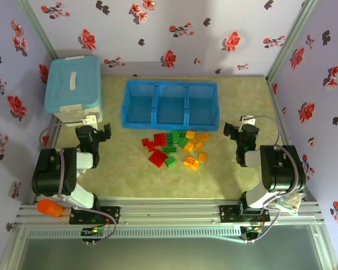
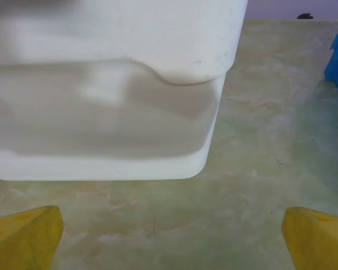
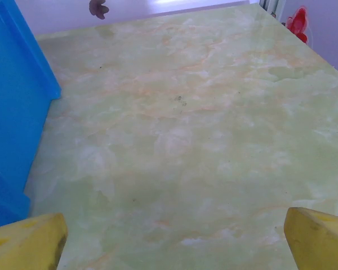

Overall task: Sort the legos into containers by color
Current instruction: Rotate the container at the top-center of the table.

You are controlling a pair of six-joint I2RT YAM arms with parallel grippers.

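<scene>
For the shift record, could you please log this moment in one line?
left fingers open | right fingers open | legos on table | tray empty

High rear overview of table [image 1: 231, 169]; low forward wrist close-ups, blue tray [image 1: 158, 121] common.

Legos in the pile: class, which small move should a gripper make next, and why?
Probably the right gripper, open and empty, should swing left toward the orange-yellow legos nearest it; all three compartments of the tray look empty, so nothing seems sorted yet.
</scene>
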